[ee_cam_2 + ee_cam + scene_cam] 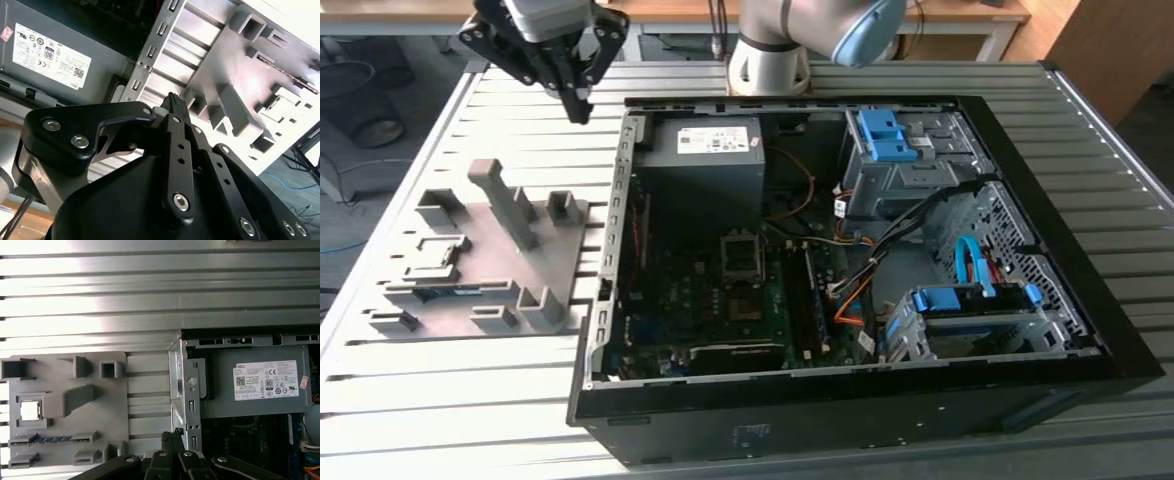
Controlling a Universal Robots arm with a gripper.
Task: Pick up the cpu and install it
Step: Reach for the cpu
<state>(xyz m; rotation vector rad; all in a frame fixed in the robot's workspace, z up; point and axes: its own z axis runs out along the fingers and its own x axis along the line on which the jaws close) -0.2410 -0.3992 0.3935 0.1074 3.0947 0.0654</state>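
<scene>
An open computer case (854, 425) lies flat on the slatted metal desk (520, 130). A grey power-supply box (707, 150) sits at the case's far end, and the dark socket (740, 255) is in the middle of the board. On the exterior view's left, beside the case, a grey fixture (480, 300) rests on the desk. It carries several raised blocks and one tall post (500, 195). The cpu (30, 410) lies flat in a square pocket of that fixture, close beside the foot of the post, with nothing covering it. The arm reaches out from its base (767, 65) behind the case. It holds the gripper (576, 108) high over the desk, pointing down near the case's far corner and well apart from the cpu. In both wrist views the fingers seem pressed together at the tips (173, 97) (171, 436), with nothing between them.
</scene>
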